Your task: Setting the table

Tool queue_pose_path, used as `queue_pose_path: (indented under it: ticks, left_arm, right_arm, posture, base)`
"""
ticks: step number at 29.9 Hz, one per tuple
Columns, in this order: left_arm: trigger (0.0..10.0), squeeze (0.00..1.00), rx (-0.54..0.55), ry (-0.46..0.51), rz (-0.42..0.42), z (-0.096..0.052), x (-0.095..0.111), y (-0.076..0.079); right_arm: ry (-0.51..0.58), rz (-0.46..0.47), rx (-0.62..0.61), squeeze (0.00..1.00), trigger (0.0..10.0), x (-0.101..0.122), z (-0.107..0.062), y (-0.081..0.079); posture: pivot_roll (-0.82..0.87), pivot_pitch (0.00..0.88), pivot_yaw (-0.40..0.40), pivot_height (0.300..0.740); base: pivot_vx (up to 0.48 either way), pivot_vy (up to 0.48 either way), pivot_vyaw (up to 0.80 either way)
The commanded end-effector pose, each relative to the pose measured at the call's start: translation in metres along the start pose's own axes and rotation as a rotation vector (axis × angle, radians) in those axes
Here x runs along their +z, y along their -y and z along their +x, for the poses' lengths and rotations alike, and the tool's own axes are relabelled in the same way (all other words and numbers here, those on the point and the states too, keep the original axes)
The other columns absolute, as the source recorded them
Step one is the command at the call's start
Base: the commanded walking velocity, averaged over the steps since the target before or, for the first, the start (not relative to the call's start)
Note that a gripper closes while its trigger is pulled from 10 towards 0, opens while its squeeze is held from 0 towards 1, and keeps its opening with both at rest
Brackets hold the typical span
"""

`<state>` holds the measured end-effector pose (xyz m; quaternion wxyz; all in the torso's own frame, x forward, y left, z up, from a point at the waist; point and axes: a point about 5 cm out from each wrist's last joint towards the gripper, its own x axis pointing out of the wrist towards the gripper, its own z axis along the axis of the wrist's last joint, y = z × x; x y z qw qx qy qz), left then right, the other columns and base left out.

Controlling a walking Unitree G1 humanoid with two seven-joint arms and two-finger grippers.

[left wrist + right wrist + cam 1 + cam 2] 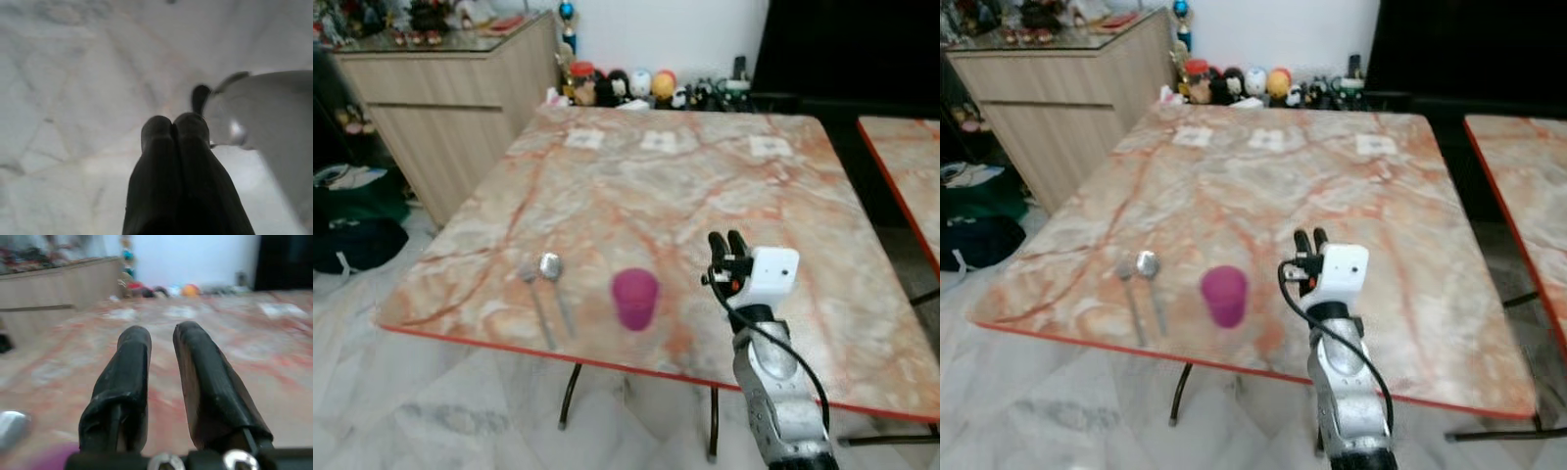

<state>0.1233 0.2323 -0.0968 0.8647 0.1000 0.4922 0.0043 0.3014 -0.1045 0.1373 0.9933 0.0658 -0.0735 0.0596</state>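
A pink cup stands upright near the front edge of the marble table. Left of it a spoon and a fork lie side by side. My right gripper is raised over the table just right of the cup, its fingers pointing toward the far side. They are slightly apart with nothing between them. The cup's rim and the spoon blur at the edge of the right wrist view. My left gripper hangs over the pale floor, shut and empty.
Three white squares lie along the table's far side. Small toy figures line the wall behind. A wooden cabinet stands at the left with dark bags on the floor. A second table is at the right.
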Motion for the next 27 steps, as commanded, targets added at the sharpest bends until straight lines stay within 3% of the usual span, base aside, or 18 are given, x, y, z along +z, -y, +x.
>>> queue_pose_path:
  ticks: [1,11,12,13,14,17,24,25,27]
  left_arm:
    - [10.0,0.0,0.001,0.003,-0.016,0.0,0.001,0.001]
    - [10.0,0.0,0.002,0.001,-0.016,0.0,0.001,0.001]
    - [10.0,0.0,0.001,0.001,-0.016,0.001,0.001,0.001]
    - [10.0,0.0,0.001,0.001,-0.016,0.001,0.001,0.001]
    - [10.0,0.0,0.0,0.001,-0.016,0.001,0.001,0.001]
    - [10.0,0.0,-0.001,0.0,-0.015,0.001,0.002,0.0]
    - [10.0,0.0,-0.002,0.001,-0.013,0.001,0.002,0.0]
    - [10.0,0.0,-0.002,0.0,-0.013,0.001,0.002,0.0]
    - [10.0,0.0,-0.003,0.0,-0.012,0.001,0.002,0.0]
  right_arm:
    - [0.029,0.014,-0.018,0.0,10.0,0.009,0.001,0.001]
    - [0.024,0.009,-0.042,0.0,10.0,0.024,-0.009,0.001]
    - [0.015,0.004,-0.038,0.5,10.0,0.026,-0.011,0.0]
    - [0.015,0.004,-0.038,0.5,10.0,0.026,-0.011,0.0]
    - [0.012,0.014,-0.039,1.0,10.0,0.026,-0.012,-0.001]
    - [-0.062,-0.008,-0.054,1.0,10.0,0.024,-0.019,-0.001]
    - [-0.217,0.036,-0.05,1.0,10.0,0.02,-0.022,-0.002]
    - [-0.246,0.048,-0.006,0.0,10.0,0.021,-0.021,-0.006]
    - [-0.255,0.048,0.049,0.0,10.0,0.025,-0.02,-0.012]
  posture:
    - [0.05,0.0,0.018,0.74]
    - [0.04,0.0,0.02,0.74]
    - [0.04,0.0,0.021,0.74]
    - [0.04,0.0,0.021,0.74]
    - [0.04,0.0,0.02,0.74]
    - [0.03,0.0,0.022,0.74]
    - [0.03,0.0,0.019,0.74]
    - [0.03,0.0,0.019,0.74]
    - [0.04,0.0,0.018,0.74]
  base:
    - [0.0,0.0,0.0]
    - [0.0,0.0,0.0]
    - [0.0,0.0,0.0]
    - [0.0,0.0,0.0]
    - [0.0,0.0,0.0]
    - [0.0,0.0,0.0]
    - [0.0,0.0,0.0]
    - [0.0,0.0,0.0]
    - [0.0,0.0,0.0]
